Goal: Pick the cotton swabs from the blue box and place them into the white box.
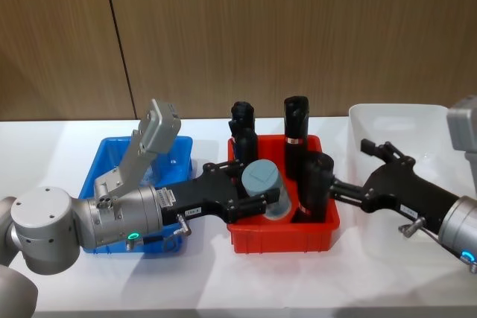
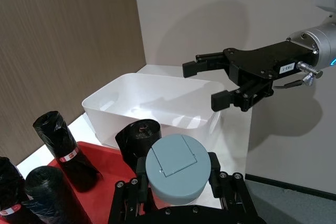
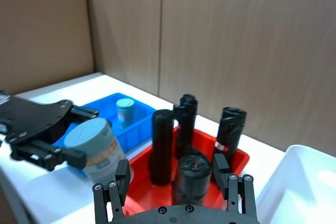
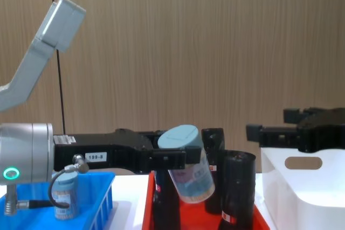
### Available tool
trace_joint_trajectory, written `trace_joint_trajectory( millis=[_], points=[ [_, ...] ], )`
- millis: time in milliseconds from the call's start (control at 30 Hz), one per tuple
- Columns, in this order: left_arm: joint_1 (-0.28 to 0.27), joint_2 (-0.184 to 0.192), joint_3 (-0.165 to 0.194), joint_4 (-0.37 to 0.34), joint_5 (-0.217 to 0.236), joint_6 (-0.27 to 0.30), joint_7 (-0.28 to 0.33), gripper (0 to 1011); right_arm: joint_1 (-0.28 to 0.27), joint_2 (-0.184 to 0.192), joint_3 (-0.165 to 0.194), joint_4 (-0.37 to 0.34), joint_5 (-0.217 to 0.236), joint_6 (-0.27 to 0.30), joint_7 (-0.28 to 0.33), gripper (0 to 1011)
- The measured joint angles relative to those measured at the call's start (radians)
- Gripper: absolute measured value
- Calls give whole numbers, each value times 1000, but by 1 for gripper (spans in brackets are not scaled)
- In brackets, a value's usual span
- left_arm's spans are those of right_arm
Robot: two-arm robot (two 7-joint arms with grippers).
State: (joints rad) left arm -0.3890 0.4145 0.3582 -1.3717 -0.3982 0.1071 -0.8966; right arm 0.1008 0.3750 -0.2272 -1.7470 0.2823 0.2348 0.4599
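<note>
Notably, chest view shows left claw (image 4: 185, 160) holding swab tub (image 4: 190, 180) tilted.

Between blue box (image 1: 103, 156), left, and white box (image 1: 387, 109), right: red tray (image 1: 283, 237) packed with upright black rolls (image 1: 296, 128), barring a low crossing. Open air above the roll tops. Left gripper (image 1: 262, 185) with clamped cotton swabs tub (image 2: 177, 169) over the tray's left side; right gripper (image 2: 203, 84), fingers spread, beside the white box's left wall.

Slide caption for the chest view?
Left pincer holds cotton swab tub tilted over red tray; right pincer open near white box.
</note>
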Motion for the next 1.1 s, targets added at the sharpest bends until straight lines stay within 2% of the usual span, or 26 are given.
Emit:
trace_joint_trajectory(
  millis=[533,1100],
  points=[
    [0,0,0,0,0,0,-1,669,52,9,-19,62,-28,51,166,1001],
    [0,0,0,0,0,0,0,669,97,-10,-50,137,-52,52,257,1002]
  ],
)
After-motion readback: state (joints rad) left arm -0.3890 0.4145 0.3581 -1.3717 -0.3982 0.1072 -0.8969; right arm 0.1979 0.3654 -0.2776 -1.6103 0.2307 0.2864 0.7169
